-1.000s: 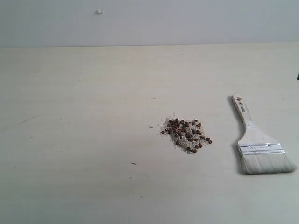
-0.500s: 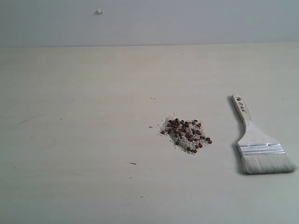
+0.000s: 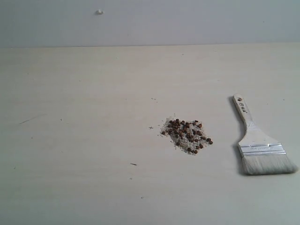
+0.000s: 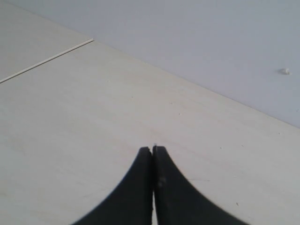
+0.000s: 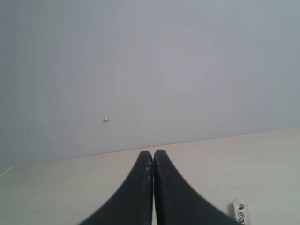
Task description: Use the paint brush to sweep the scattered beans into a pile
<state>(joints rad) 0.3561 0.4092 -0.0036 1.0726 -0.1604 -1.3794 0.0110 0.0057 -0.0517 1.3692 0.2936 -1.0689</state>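
left gripper [image 4: 153, 149] and right gripper [image 5: 153, 152] pressed together, empty. paint brush [image 3: 260, 145] not yet grasped, near beans [image 3: 186, 136]; right jaws must be spread first.

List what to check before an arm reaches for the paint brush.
1. Flat paint brush, pale wooden handle, silver ferrule, off-white bristles, lying free on the pale table: ok.
2. Right gripper open for the grasp: not ok, jaws shut.
3. Left gripper away from the brush: ok, shut over bare table.
4. Tiny dark reddish-brown beans in one cluster: ok, a few loose at its edge.
5. Table between brush and beans bare: ok.
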